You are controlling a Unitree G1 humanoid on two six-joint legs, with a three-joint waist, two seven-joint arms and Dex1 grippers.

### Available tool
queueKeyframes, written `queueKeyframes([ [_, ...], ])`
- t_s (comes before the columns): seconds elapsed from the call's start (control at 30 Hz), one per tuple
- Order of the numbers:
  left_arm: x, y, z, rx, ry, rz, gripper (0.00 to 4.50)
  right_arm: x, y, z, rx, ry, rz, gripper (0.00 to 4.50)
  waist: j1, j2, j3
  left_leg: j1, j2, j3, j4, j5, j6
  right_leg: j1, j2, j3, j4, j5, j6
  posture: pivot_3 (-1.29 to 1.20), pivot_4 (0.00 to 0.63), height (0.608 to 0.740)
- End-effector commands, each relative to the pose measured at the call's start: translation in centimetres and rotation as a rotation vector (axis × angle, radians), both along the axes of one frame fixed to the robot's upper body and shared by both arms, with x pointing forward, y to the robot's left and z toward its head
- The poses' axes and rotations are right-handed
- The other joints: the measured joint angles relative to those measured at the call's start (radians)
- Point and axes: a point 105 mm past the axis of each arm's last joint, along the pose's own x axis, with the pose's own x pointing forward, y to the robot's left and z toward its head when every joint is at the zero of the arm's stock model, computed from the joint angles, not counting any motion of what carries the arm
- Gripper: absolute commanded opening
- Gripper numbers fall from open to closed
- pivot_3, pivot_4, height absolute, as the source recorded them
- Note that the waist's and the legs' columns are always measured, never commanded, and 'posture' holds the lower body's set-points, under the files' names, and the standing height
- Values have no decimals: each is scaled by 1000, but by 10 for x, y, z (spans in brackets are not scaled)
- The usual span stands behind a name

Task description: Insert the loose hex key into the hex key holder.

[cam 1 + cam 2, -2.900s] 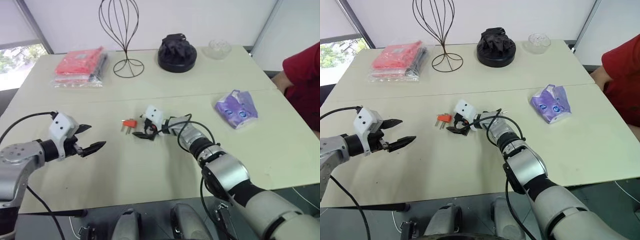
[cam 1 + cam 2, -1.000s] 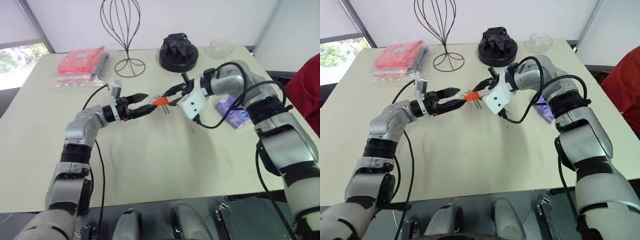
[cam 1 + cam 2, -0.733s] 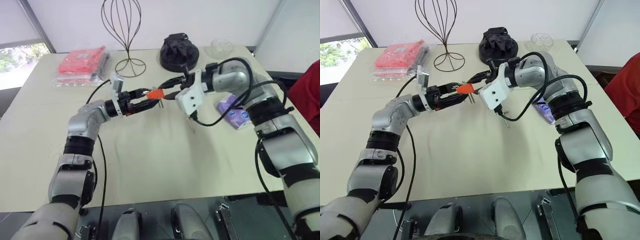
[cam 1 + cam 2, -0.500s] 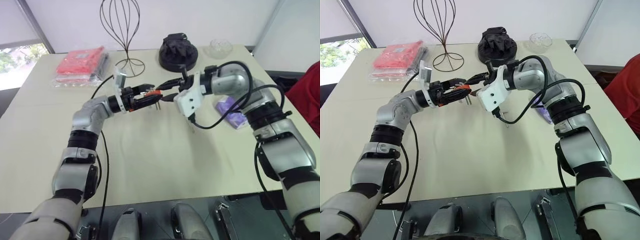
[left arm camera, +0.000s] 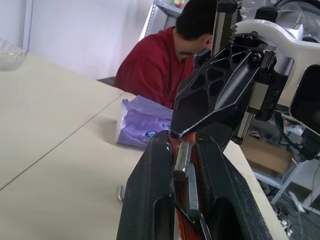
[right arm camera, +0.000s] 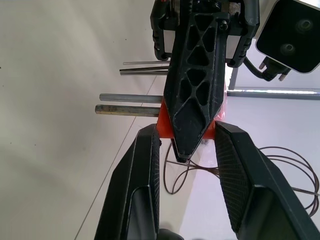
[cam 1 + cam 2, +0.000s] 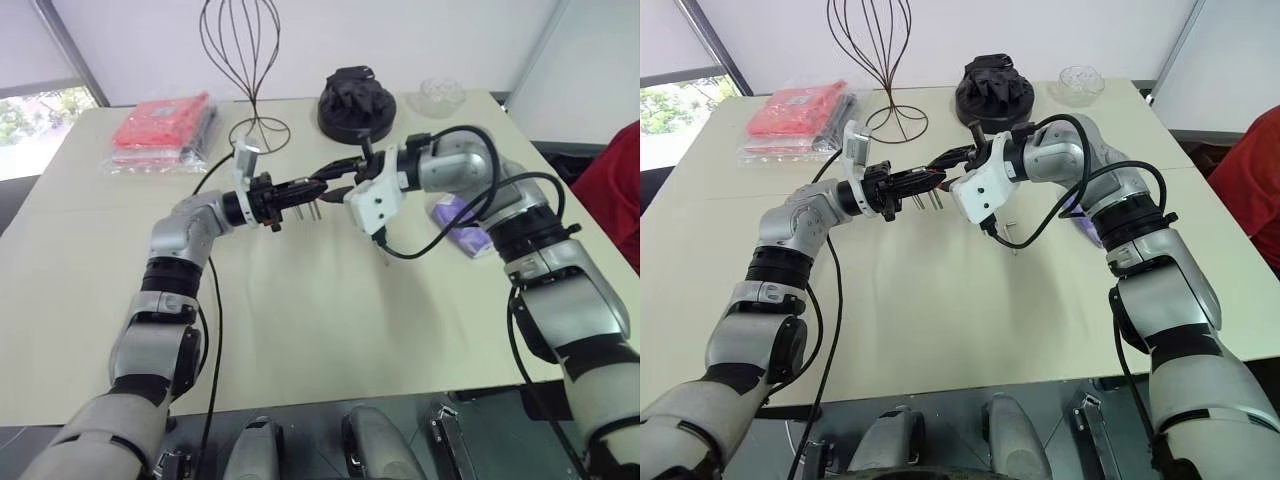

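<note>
Hex key holder (image 6: 165, 125) between both grippers

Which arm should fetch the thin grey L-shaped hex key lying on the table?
Probably right: the left gripper is shut on the orange-red plastic holder, and the hex key lies below the right gripper.

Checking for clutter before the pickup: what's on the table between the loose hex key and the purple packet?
Nothing. In the left wrist view the table is bare between the loose hex key and the purple packet.
</note>
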Motion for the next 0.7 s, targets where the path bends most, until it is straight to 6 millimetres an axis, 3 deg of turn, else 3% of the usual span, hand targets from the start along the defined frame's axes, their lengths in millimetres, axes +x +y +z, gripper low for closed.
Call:
queueKeyframes([
  [0.03,7,11,10,-8,-36,75,91,-3,0,21,76,-51,8,1010,0,0,0,0,0,0,0,0,0,0,0,0,0,0,0,0,150,740],
  [0.07,7,11,9,-9,-35,78,91,-2,0,21,77,-52,5,1010,0,0,0,0,0,0,0,0,0,0,0,0,0,0,0,0,150,740],
  [0.1,7,12,9,-9,-33,78,1013,-2,0,21,79,-52,3,1010,0,0,0,0,0,0,0,0,0,0,0,0,0,0,0,0,150,740],
  [0.27,9,12,6,2,-43,103,3418,0,-1,23,96,-59,-14,1010,1,0,0,0,0,0,0,0,0,0,0,0,0,0,0,0,150,740],
  [0.5,9,12,6,-12,-46,108,3418,1,-2,22,103,-57,-21,1010,1,0,0,0,0,0,0,0,0,0,0,0,0,0,0,0,150,740],
  [0.6,9,10,8,-28,-47,106,2567,0,-1,21,107,-51,-19,1010,1,0,0,0,0,0,0,0,0,0,0,0,0,0,0,0,150,740],
  [0.7,10,10,9,-41,-47,107,1013,0,0,20,108,-49,-18,1010,1,0,0,0,0,0,0,0,0,0,0,0,0,0,0,0,150,740],
])
